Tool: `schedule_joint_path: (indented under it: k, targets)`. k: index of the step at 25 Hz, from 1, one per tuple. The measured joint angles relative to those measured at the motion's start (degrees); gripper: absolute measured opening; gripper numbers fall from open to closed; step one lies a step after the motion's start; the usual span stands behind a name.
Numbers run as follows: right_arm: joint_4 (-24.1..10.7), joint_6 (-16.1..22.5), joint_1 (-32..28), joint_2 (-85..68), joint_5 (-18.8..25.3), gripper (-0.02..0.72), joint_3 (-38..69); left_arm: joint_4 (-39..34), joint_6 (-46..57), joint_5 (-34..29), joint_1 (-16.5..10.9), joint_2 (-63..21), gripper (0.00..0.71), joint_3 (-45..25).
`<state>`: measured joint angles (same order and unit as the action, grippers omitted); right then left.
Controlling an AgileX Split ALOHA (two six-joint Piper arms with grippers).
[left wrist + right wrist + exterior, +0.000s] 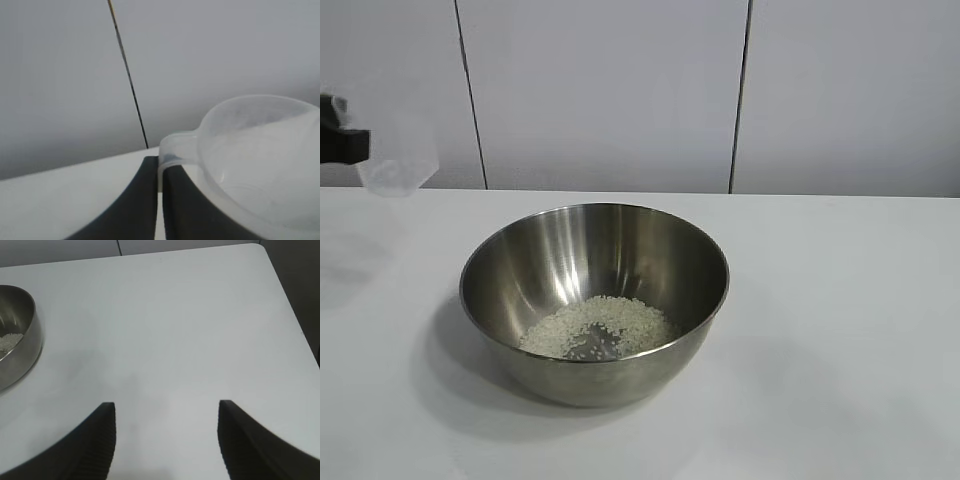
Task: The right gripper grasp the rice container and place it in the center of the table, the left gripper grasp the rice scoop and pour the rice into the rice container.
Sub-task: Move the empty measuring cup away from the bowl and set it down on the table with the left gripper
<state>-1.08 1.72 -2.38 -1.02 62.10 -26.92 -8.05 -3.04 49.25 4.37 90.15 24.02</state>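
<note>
I see the left gripper (pixel 159 200) at the exterior view's far left edge, raised above the counter (pixel 840 330), its jaws pinched tight on the lip tab of the upright rice scoop (pixel 260 160). The rice container (pixel 594 300) sits mid-counter holding the rice (pixel 600 328). My right gripper (pixel 165 440) hangs well off to the right of it, over empty counter, jaws wide, holding nothing.

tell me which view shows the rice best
The exterior view: the rice lies as a low heap in the bottom of the rice container, seen whole. The right wrist view catches only a small patch of it at the frame's edge. The left wrist view shows none.
</note>
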Motion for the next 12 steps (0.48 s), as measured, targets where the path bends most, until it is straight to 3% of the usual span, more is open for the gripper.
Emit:
schedule_joint_path:
  k: [3, 5, 9, 12]
  targets:
    - [0.0, 0.0, 0.0, 0.0, 0.0, 0.408, 0.0, -7.2, 5.1, 1.2, -5.8, 2.8, 0.012, -1.9]
    - [0.0, 0.0, 0.0, 0.0, 0.0, 0.408, 0.0, -8.9, 6.2, 3.7, -8.0, 6.7, 0.012, -2.6]
    - [0.0, 0.0, 0.0, 0.0, 0.0, 0.408, 0.0, -9.4, 6.6, 13.0, -9.4, 16.3, 0.012, -2.9]
    - [0.0, 0.0, 0.0, 0.0, 0.0, 0.408, 0.0, -9.4, 5.7, 15.5, -9.4, 23.2, 0.012, -2.3]
